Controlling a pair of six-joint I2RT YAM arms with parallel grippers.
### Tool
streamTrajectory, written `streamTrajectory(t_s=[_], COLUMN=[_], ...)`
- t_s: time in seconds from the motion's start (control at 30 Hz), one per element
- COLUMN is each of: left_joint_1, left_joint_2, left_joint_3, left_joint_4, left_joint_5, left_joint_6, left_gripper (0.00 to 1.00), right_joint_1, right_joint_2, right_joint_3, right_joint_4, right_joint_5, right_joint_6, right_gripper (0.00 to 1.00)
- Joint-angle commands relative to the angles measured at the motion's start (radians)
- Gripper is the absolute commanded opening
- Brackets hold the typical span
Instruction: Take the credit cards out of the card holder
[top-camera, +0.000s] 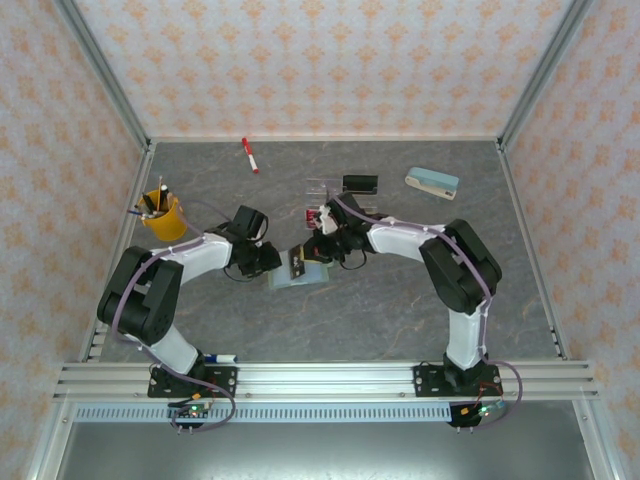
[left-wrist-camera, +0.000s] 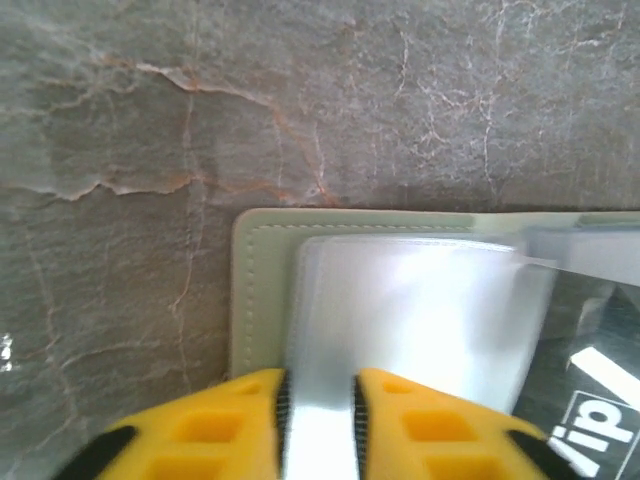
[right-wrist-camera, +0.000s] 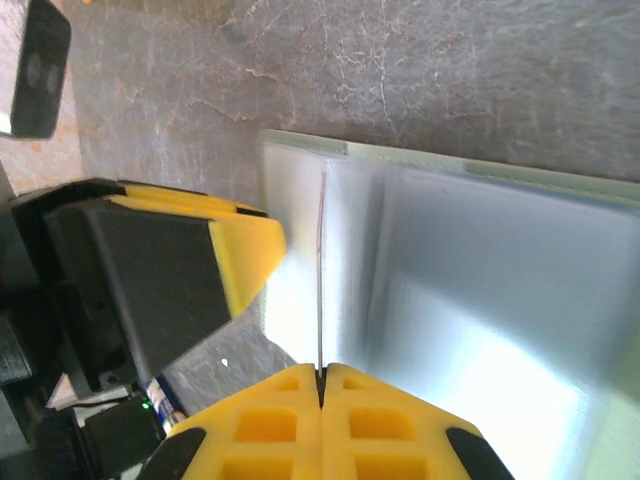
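Observation:
The card holder (top-camera: 303, 272) lies open on the grey table, pale green-grey with clear inner sleeves (left-wrist-camera: 420, 310). My left gripper (top-camera: 268, 260) hovers at its left end; the yellow fingers (left-wrist-camera: 230, 420) stand a little apart over a clear sleeve, nothing pinched. From the right, my right gripper (top-camera: 326, 250) is shut on a thin leaf (right-wrist-camera: 321, 270) that rises edge-on from the holder (right-wrist-camera: 470, 290); whether it is a sleeve or a card I cannot tell. A dark printed piece (left-wrist-camera: 590, 410) shows at the holder's middle. The left finger (right-wrist-camera: 245, 255) sits beside the leaf.
A red marker pen (top-camera: 249, 155) lies at the back. A yellow cup of pens (top-camera: 162, 214) stands at the left. A clear tray (top-camera: 322, 188), a black box (top-camera: 360, 183) and a cream-and-teal stapler (top-camera: 432, 182) sit behind the grippers. A blue pen (top-camera: 222, 357) lies by the left base.

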Motion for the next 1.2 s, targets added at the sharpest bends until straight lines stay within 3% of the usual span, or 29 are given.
streamTrajectory(t_s=[0.0,0.37,0.53,0.83,1.0,1.17], left_joint_1=[0.003,0.050,0.061,0.093,0.093,0.094], left_joint_2=[-0.068,-0.199,-0.262,-0.277,-0.263,-0.255], left_joint_3=[0.081,0.179,0.181,0.183,0.187,0.192], left_joint_4=[-0.126,-0.251,-0.244,-0.234,-0.234,-0.232], left_joint_5=[-0.014,-0.236,-0.330,-0.300,-0.242,-0.212], left_joint_6=[0.051,0.100,0.147,0.161,0.175,0.172], left_gripper=[0.37,0.82,1.00,1.00,1.00,1.00], right_joint_1=[-0.012,-0.061,-0.122,-0.249,-0.253,-0.258], right_joint_2=[-0.103,-0.317,-0.299,-0.167,-0.018,0.090], right_joint_3=[0.004,0.181,0.306,0.517,0.721,0.860], right_joint_4=[-0.094,-0.343,-0.421,-0.634,-0.834,-0.883], right_joint_5=[0.077,0.468,0.488,0.358,0.429,0.518], right_joint_6=[-0.133,-0.541,-0.740,-1.223,-1.441,-1.541], right_gripper=[0.00,0.00,0.00,0.00,0.00,0.00])
